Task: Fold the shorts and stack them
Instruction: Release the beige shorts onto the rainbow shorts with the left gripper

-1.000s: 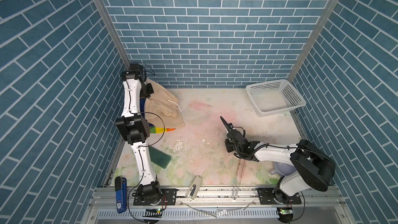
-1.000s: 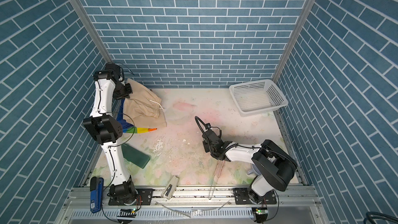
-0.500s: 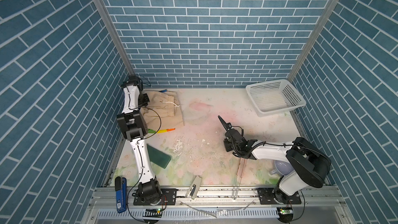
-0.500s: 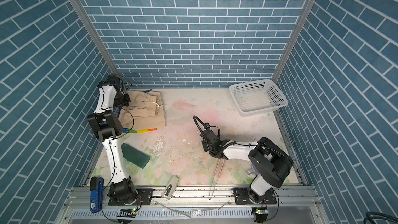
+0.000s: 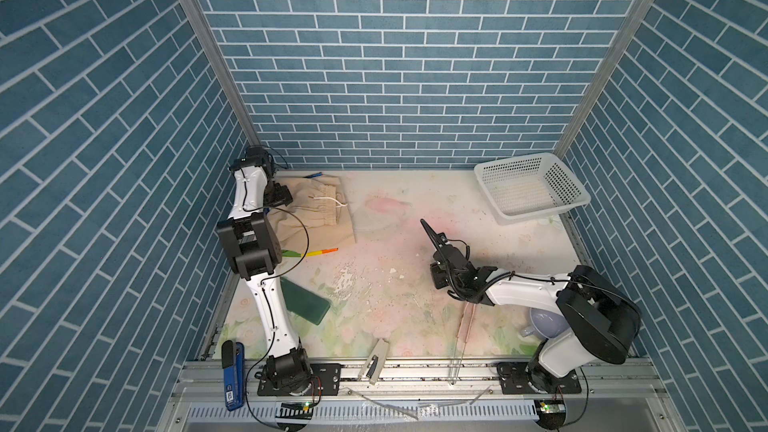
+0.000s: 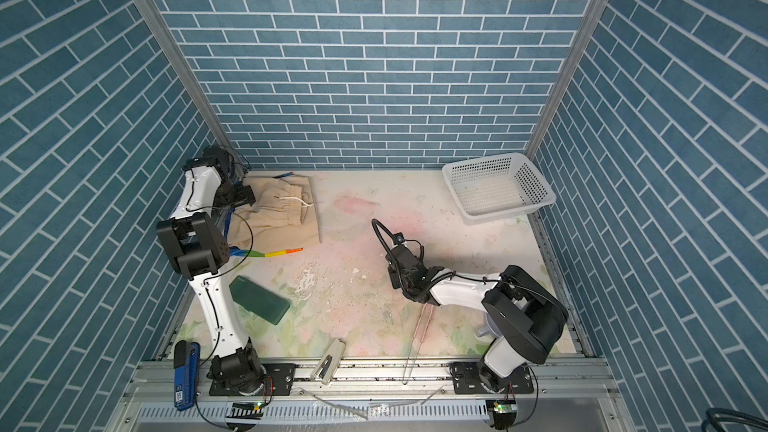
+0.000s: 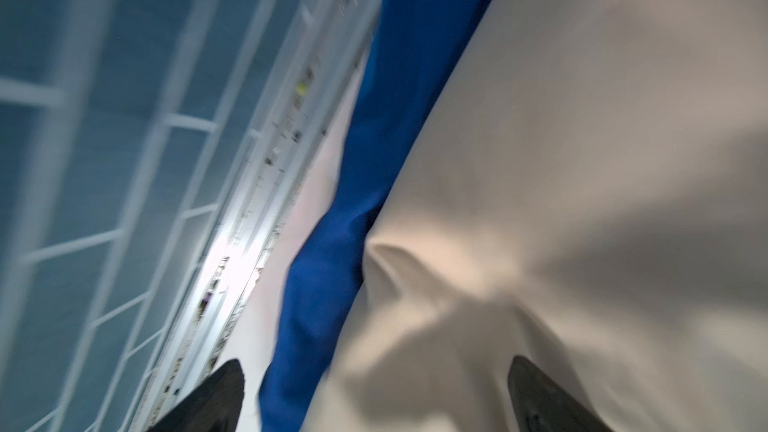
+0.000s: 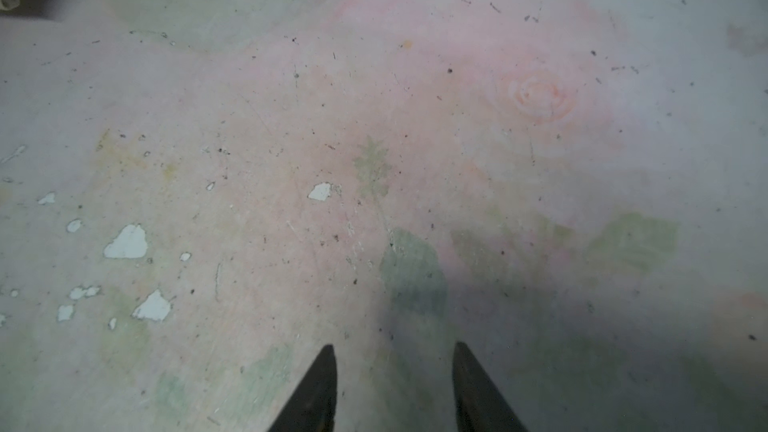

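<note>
My left pincer [image 7: 376, 367] gapes empty at 9 o'clock of the beige shorts [image 5: 316, 222], which lie on the rainbow shorts [image 5: 322, 251]; the right pincer [image 8: 393, 347], part-open and empty, sits well apart at 3 o'clock.

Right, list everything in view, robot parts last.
drawstring fabric shorts: one, beige, far left, atop striped pair.
shiny rainbow-striped shorts: one, multicoloured, under beige pair.
perforated plastic basket: one, white, far right.
flat rectangular block: one, dark green, near left.
stapler-like tool: one, blue-black, front rail left.
small stapler: one, greyish, front rail middle.
long thin utensil: one, pinkish, near right.
round cup: one, lavender, near right corner.
left gripper: one, black, open over beige shorts.
right gripper: one, black, open over table.
</note>
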